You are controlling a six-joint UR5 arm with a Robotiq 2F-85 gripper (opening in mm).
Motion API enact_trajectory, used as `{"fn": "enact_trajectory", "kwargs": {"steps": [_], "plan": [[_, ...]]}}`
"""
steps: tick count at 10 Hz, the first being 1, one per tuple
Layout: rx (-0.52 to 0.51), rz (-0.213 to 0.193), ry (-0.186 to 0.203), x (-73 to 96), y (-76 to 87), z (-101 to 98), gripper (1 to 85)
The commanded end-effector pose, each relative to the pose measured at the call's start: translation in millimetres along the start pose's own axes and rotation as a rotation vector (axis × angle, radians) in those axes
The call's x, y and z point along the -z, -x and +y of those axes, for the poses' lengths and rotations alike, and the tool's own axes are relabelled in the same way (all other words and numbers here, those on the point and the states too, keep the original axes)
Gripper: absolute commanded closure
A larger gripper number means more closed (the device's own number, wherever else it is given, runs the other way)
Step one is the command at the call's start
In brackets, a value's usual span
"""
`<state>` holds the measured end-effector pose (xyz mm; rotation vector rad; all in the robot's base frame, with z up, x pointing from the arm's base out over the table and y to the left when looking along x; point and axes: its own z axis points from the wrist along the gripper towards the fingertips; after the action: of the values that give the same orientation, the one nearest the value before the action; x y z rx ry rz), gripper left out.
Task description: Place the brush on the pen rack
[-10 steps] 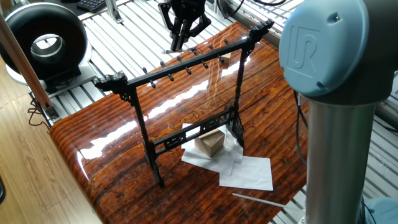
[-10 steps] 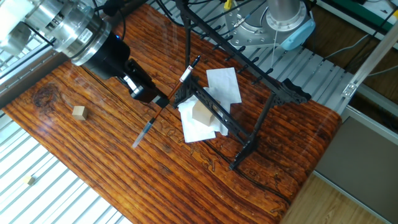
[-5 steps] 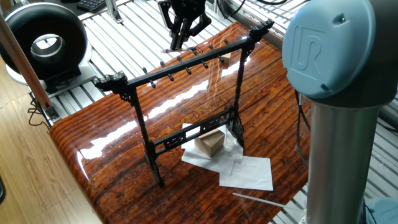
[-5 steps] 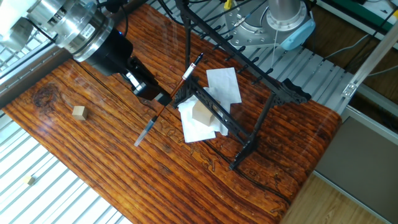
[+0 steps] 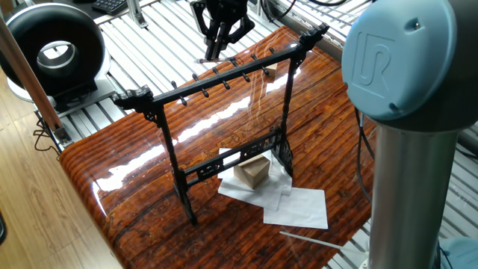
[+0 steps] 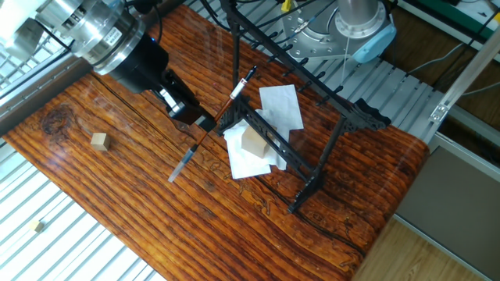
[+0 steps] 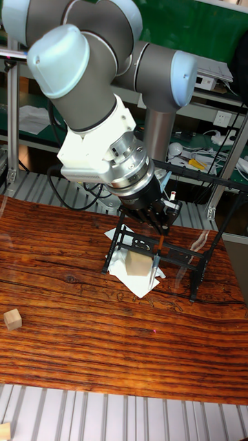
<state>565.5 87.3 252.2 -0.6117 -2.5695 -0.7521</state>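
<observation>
Little is shifting since half a second ago: the gripper (image 6: 205,123) and its load are sitting almost where they were, after a small rise and tilt over the half second before.

Item, gripper: jaws closed narrow on the brush (image 6: 235,90), gripping it part-way along the handle. In the one fixed view the gripper (image 5: 215,46) is showing only as a dark cluster behind the rack's top bar, and the brush is showing only faintly there.

Item, brush: slanting, upper end with its white band reaching toward the top bar of the pen rack (image 6: 312,156); whether it is touching a peg I cannot tell. In the tall fixed view the brush (image 7: 160,247) is showing clearly below the gripper (image 7: 160,222).

Item, pale thin rod (image 6: 181,166): lying in line below the gripper; joined to the brush or apart, unclear.

Item, pen rack (image 5: 216,127): standing upright on the table (image 6: 117,195), over white papers (image 6: 281,105) and a small box (image 5: 252,171).

Item, wooden cube (image 6: 98,140): sitting well apart.
</observation>
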Motion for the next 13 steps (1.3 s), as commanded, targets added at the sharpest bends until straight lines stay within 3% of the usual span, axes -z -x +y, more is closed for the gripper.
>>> {"fn": "enact_trajectory", "kwargs": {"steps": [1,9,13], "plan": [[0.002,-0.008,0.006,1.5,-0.4,2.2,84.7],[0.004,-0.008,0.006,6.0,4.0,-1.7,84.7],[0.029,-0.016,0.035,6.2,5.9,5.9,84.7]]}}
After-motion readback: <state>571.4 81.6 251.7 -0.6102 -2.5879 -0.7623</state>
